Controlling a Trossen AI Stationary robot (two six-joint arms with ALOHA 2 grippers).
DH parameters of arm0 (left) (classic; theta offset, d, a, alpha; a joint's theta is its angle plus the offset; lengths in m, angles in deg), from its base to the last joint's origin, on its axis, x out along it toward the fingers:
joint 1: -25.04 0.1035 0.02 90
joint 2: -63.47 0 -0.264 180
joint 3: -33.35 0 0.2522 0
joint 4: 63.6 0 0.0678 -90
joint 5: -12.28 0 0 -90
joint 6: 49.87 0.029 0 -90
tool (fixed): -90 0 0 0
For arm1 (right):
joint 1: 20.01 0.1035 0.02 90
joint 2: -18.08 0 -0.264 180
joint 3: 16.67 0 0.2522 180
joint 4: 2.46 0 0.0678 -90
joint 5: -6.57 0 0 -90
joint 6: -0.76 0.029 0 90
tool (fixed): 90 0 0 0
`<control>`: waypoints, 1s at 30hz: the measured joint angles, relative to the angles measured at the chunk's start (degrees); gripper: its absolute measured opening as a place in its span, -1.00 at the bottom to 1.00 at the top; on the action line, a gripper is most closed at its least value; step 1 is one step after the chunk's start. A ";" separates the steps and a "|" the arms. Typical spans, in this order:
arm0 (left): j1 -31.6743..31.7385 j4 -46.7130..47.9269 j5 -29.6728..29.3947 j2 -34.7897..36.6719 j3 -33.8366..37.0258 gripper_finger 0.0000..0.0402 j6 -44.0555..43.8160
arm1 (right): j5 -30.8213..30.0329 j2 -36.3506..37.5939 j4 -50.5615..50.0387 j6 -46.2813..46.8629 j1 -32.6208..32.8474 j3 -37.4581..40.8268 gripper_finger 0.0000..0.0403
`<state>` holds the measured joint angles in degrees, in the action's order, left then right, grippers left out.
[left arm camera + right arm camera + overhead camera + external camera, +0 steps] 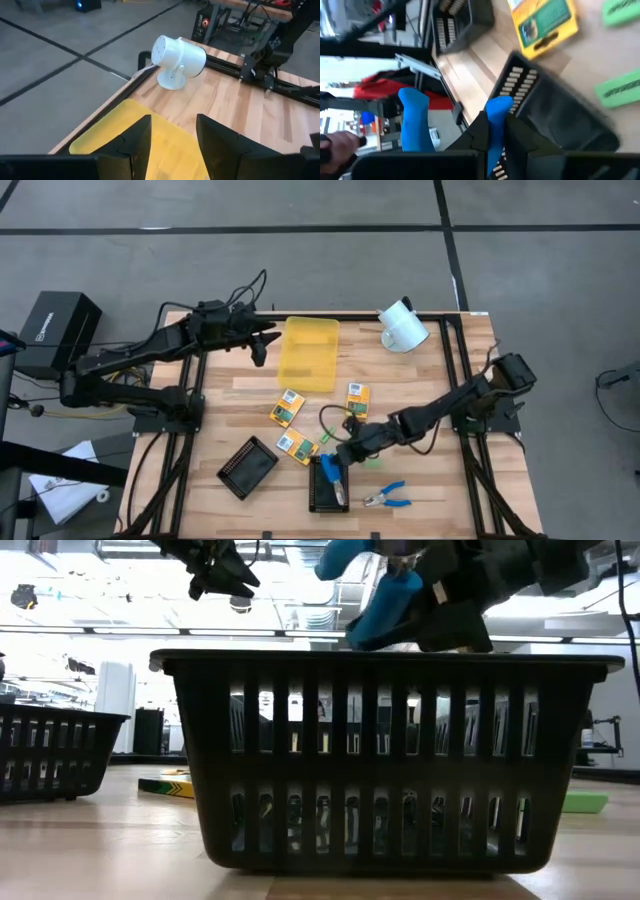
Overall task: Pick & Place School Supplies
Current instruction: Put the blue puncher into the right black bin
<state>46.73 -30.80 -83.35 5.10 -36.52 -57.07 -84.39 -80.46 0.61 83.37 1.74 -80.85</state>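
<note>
Right now, from where I stand:

Table: the wooden table (440, 380) fills the high view, and both dark arms reach in over it.

Left arm: it comes in from nine o'clock, and the left gripper (262, 345) hangs at the edge of the yellow bin (309, 352), up toward twelve o'clock. In the left wrist view its fingers (131, 145) are spread apart with nothing between them, above the bin's yellow floor.

Right arm: it stretches in from three o'clock toward six, ending with the right gripper (341, 459) above the middle tray.

Pincer on the right: pressed onto one handle of the blue-handled pliers (496, 117); the second blue handle sticks out free beside it. In the low view they hang just over the tray's rim.

Trays: one black slotted tray (326, 490) sits at six o'clock under the right gripper, and another black tray (247, 467) lies near seven o'clock, well apart from the first.

Lamp: a white lamp-like object (403, 326) lies tipped at one o'clock.

Boxes: three yellow-orange boxes (287, 408) lie mid-table, between the bin and the trays.

Second pliers: a blue-handled pair (390, 497) lies flat at five o'clock, just beside the middle tray.

Green blocks: two light-green blocks (619, 89) lie on the wood near the tray in the right wrist view.
</note>
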 joint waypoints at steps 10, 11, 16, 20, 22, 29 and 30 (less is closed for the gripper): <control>-0.02 0.22 0.00 0.04 0.00 -0.25 0.92 | 5.09 -6.89 -0.24 -0.05 0.29 -3.84 -0.88; 0.00 0.25 0.00 0.04 0.00 -0.25 0.92 | 5.47 -6.89 -0.33 -0.07 0.31 -3.82 -0.88; -0.02 0.29 0.00 0.04 0.00 -0.25 0.92 | 5.40 -6.55 -2.01 -2.51 0.24 -3.74 -0.86; -0.02 0.31 0.00 0.04 0.00 -0.25 0.80 | 5.15 -6.24 -0.90 -3.56 -0.21 -3.88 -0.56; -0.02 0.36 0.00 0.04 0.00 -0.25 0.79 | 5.15 -6.28 -1.14 -3.75 -0.40 -3.84 -0.38; -0.02 0.53 -0.02 0.04 0.00 -0.25 0.77 | 5.10 -6.28 0.06 -4.59 -1.13 -3.84 -0.03; -0.02 0.53 -0.02 0.04 0.00 -0.25 0.77 | 5.10 -6.28 0.78 -4.61 -1.36 -3.84 -0.01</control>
<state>46.71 -30.27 -83.37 5.14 -36.52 -56.31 -79.29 -86.74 1.39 78.76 0.38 -84.69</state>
